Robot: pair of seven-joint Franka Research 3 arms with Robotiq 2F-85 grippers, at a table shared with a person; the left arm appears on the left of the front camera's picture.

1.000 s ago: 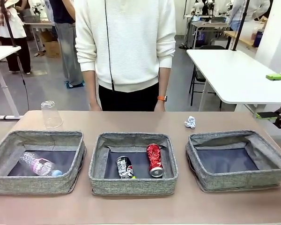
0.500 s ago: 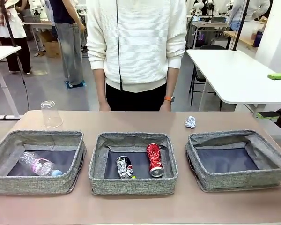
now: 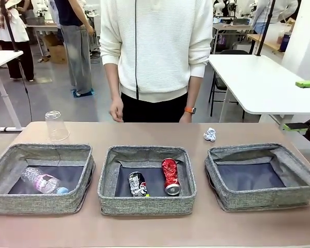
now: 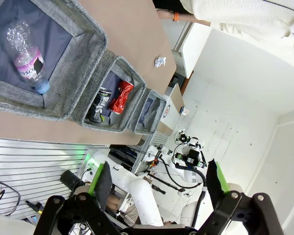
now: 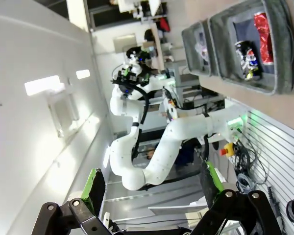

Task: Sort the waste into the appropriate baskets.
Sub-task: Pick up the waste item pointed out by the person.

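Three grey baskets stand in a row. The left basket [image 3: 41, 202] holds the clear bottle [image 3: 40, 182] with its pinkish label. The middle basket [image 3: 144, 205] holds the crushed dark can [image 3: 137, 184] and the crushed red can [image 3: 170, 175]. Nothing lies in the right basket [image 3: 263, 199]. The clear cup [image 3: 56, 125] stands upside down behind the left basket. The white paper ball [image 3: 210, 135] lies behind the right basket. My right gripper [image 3: 299, 105] hangs open at the right edge, off the table. My left gripper [image 4: 159, 181] is open high above the bottle [image 4: 27, 63], the cans and the paper ball [image 4: 159, 61].
A person in a white sweater stands at the far edge, with one hand [image 3: 116, 109] and the other hand [image 3: 186, 116] hanging just behind the table. A white table [image 3: 258, 82] stands at the back right. Bare tabletop runs in front of the baskets.
The person has shifted to the right and the hand on the left has risen slightly. Both grippers and all the litter have stayed where they were.
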